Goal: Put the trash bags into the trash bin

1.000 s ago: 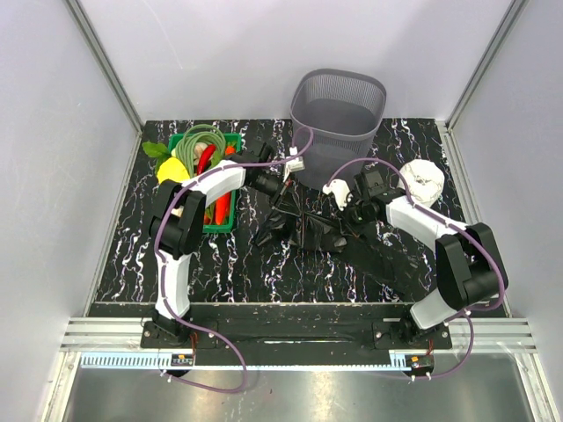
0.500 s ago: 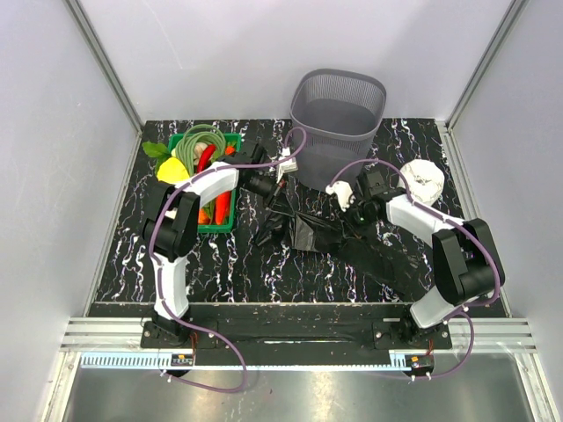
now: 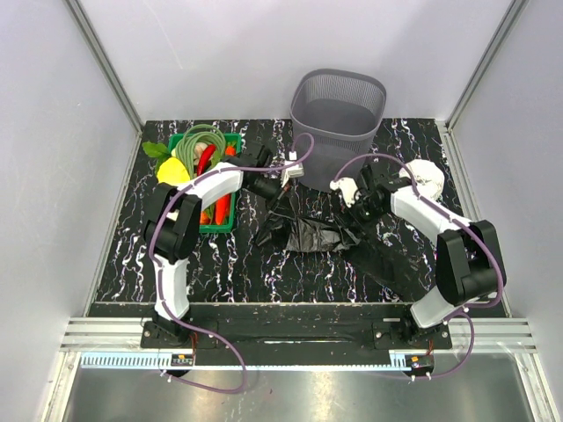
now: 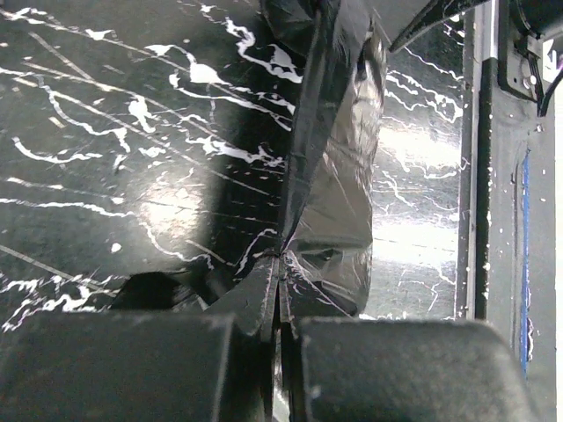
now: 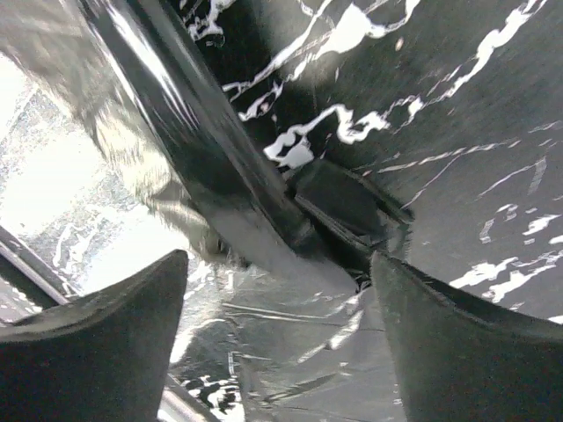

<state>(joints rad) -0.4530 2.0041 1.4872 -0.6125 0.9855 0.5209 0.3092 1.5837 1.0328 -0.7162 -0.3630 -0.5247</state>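
Left hand pinching the bag, bin just behind

My left hand (image 4: 278,303) is clamped on a fold of the trash bag (image 3: 303,230). My right hand (image 5: 277,264) gapes wide, film passing between its fingers ungripped. The bag sags along the worktop (image 3: 220,264), its long axis running left to right, and the trash bin (image 3: 339,132) stands just beyond both hands.

Marbled table (image 3: 220,264), trash bin (image 3: 339,145), trash bags (image 3: 308,233), crate (image 3: 217,228), roll (image 3: 427,172)
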